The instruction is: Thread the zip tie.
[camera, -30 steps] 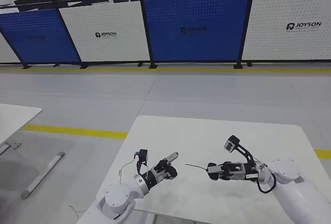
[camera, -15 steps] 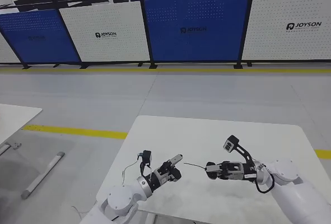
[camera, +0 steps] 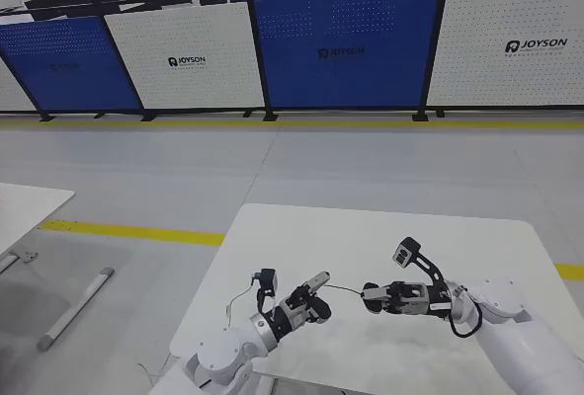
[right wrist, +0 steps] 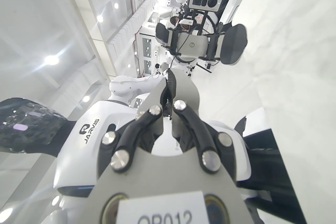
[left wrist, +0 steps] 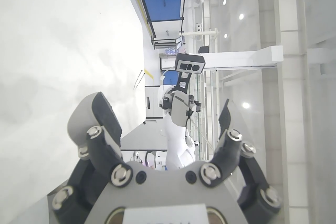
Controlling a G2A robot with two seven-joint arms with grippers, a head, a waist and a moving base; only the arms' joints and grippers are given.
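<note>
From above, the white table (camera: 390,232) has lots of bare room on its far side, and both arms sit over it near the front edge. The left gripper (camera: 320,296) is spread wide open, which its own wrist camera shows best. The right wrist camera shows the right gripper (camera: 368,294) pinched tight on the thin black zip tie (camera: 346,289). The tie pokes out toward the open fingers, with its tip close to them.

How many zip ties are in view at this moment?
1. The zip tie is pinched in the shut right gripper over the table. Its thin black tail points toward the open left gripper. Others may be too thin to see.
</note>
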